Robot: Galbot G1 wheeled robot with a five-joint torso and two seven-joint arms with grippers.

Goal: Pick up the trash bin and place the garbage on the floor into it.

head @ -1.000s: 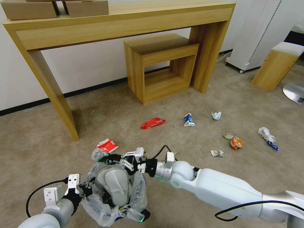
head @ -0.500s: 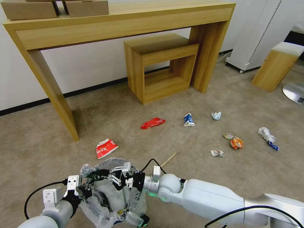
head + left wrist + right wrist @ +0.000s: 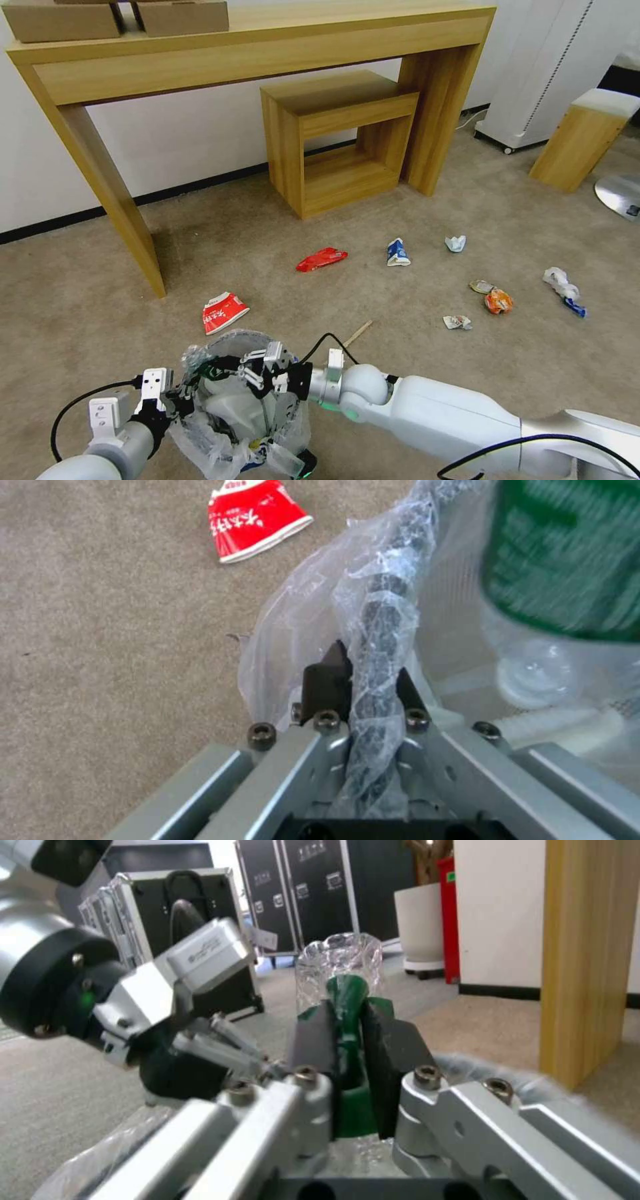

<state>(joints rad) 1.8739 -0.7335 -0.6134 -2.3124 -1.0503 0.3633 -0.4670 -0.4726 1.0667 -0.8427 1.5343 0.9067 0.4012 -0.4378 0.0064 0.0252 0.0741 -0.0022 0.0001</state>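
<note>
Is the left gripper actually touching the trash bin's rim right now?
Touching. In the left wrist view, the left gripper has its fingers closed on both sides of the bag-wrapped rim of the trash bin, pinching it.

It looks like a staged room in a robot lab — beige carpet (image 3: 280,240), a tall light-wood console table (image 3: 253,47) against a white wall, a hollow wooden cube stool (image 3: 340,143) beneath it — with black metal-edged flight cases (image 3: 293,890) stacked beyond.
</note>
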